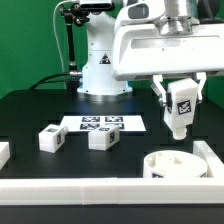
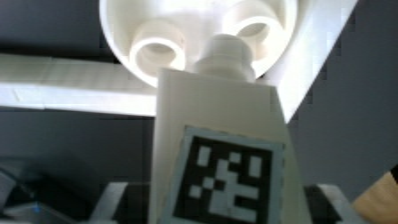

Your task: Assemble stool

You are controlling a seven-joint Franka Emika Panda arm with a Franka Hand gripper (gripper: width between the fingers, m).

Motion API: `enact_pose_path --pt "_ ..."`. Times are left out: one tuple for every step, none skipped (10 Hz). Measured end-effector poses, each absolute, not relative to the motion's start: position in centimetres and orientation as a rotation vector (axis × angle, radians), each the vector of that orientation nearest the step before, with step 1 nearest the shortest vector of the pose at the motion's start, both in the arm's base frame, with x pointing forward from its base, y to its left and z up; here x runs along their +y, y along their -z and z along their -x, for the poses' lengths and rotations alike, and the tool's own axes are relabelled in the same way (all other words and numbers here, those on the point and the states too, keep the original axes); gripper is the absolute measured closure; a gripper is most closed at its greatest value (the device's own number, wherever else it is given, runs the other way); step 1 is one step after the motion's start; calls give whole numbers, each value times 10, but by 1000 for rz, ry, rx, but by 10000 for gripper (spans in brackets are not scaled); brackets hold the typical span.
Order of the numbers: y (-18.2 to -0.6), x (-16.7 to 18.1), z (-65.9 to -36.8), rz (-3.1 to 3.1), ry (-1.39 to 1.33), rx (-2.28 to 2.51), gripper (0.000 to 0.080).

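Observation:
In the exterior view my gripper (image 1: 181, 100) is shut on a white stool leg (image 1: 180, 118) with a black-and-white tag. The leg hangs upright, peg end down, a little above the round white seat (image 1: 174, 166) at the front right. The wrist view shows the same leg (image 2: 222, 140) between my fingers (image 2: 118, 202), its peg tip close over the seat (image 2: 169, 25). The seat lies with its underside up and its round sockets showing. Two more tagged legs (image 1: 50, 138) (image 1: 101, 138) lie loose on the black table at the exterior view's left.
The marker board (image 1: 100, 123) lies flat behind the loose legs. White border rails run along the front (image 1: 90, 190), the right (image 1: 207, 155) and the left (image 1: 3, 152). The arm's base (image 1: 100, 70) stands at the back.

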State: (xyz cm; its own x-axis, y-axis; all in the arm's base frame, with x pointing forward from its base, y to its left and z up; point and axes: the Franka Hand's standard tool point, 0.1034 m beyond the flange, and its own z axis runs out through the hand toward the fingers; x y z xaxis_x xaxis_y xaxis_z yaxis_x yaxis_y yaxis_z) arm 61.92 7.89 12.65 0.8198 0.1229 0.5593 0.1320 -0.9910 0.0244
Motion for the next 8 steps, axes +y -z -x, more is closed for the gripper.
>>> enact_pose_path --pt "-123 73 -621 2973 995 -256 478" --pt "-119 67 -623 2997 951 -301 478" --pt "-121 65 -628 3002 960 -348 478" --pt "-120 66 -630 3005 956 -383 478" --pt "-120 66 -629 3006 954 -380 478" --pt "-120 66 -629 3006 954 -380 478" --pt "-119 66 -629 3006 953 -381 478" --pt "-118 70 -630 3003 954 -397 478"
